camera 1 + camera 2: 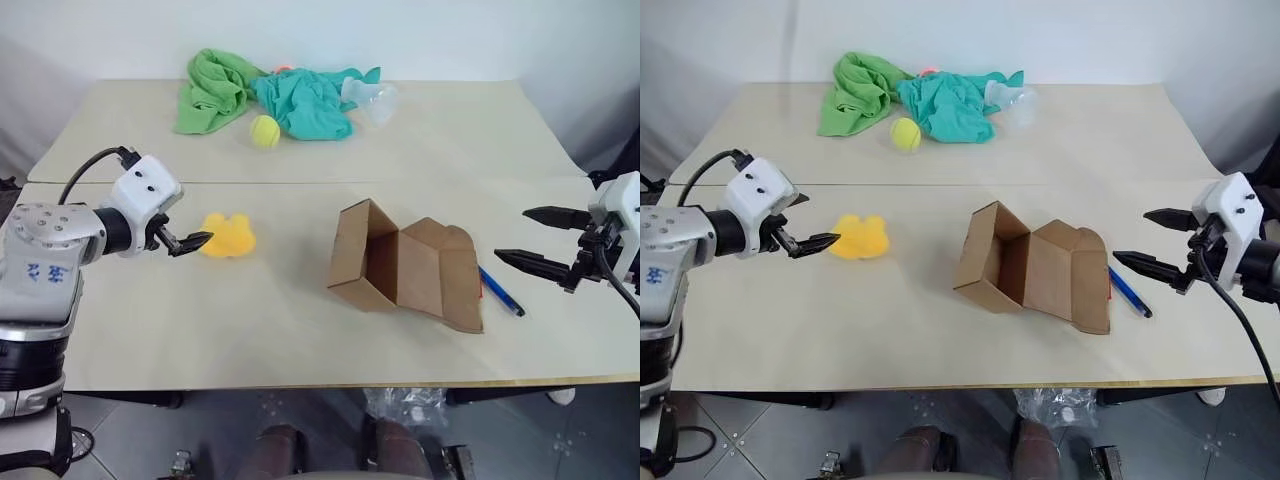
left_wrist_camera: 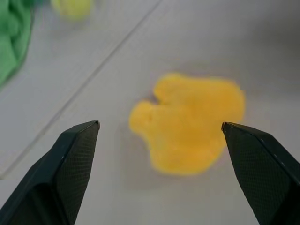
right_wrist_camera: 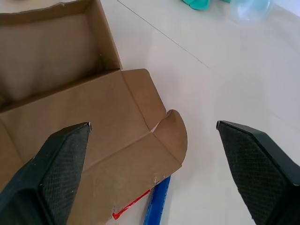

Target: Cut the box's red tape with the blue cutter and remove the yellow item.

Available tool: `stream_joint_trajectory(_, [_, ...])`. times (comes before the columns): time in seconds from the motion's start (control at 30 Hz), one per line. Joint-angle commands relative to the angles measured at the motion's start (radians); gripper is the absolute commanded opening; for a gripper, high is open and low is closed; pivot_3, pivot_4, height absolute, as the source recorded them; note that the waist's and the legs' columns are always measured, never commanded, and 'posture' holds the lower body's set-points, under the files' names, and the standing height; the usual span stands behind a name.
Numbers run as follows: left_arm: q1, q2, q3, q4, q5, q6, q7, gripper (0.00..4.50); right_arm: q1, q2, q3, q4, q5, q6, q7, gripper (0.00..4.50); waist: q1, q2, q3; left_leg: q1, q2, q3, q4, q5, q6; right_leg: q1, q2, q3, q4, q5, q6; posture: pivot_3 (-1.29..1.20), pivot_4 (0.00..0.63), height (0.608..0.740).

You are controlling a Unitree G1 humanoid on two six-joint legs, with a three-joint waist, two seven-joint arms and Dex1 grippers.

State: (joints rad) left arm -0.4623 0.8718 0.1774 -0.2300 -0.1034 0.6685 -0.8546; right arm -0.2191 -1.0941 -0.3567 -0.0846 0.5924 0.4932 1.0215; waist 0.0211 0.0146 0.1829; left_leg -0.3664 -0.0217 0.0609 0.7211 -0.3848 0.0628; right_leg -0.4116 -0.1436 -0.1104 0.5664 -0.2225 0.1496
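While the lumpy bright-yellow soft item [image 1: 229,235] lies free at three o'clock of the spread, empty left gripper [image 1: 190,242], the right gripper [image 1: 535,240] gapes empty beside the brown cardboard box [image 1: 405,265].

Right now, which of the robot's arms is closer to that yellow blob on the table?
The left. Its tool hangs open just beside the yellow blob, not touching it. The right tool is far across the table, open, past the opened box and the blue cutter.
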Motion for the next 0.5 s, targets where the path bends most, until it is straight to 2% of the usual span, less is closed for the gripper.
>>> stream_joint_trajectory(0.03, [0.108,0.009,0.083,-0.043,-0.042,-0.187,-0.041,4.43,-0.021,0.006,-0.052,0.025,-0.022,-0.067,0.013,4.50,-0.001,0.000,0.000,0.000,0.000,0.000,0.000,0.000,0.000,0.000,0.000,0.000,0.001,0.000,-0.001,0.00,0.150,0.740])
stream_joint_trajectory(0.2, [0.248,-0.055,0.179,-0.031,-0.216,-0.257,-0.129,4.43,0.066,0.011,-0.091,0.097,-0.073,-0.202,0.100,4.50,0.003,0.000,0.000,0.002,0.001,0.001,0.000,0.000,-0.001,-0.001,0.000,0.000,0.003,-0.001,-0.002,0.00,0.150,0.740])
stream_joint_trajectory(0.3, [0.330,-0.079,0.208,-0.047,-0.352,-0.195,-0.197,4.43,0.156,0.012,-0.125,0.156,-0.105,-0.272,0.149,4.50,0.003,0.000,0.000,0.003,0.000,0.001,0.000,0.000,-0.001,0.000,-0.001,0.000,0.004,-0.001,-0.003,0.00,0.150,0.740])
stream_joint_trajectory(0.5, [0.542,-0.084,0.221,-0.067,-0.385,-0.223,-0.234,4.43,0.304,0.037,-0.159,0.246,-0.164,-0.398,0.194,4.50,-0.005,0.001,0.000,0.009,0.001,0.005,-0.003,-0.001,-0.002,0.003,-0.001,0.003,0.005,-0.002,-0.004,0.00,0.150,0.740])
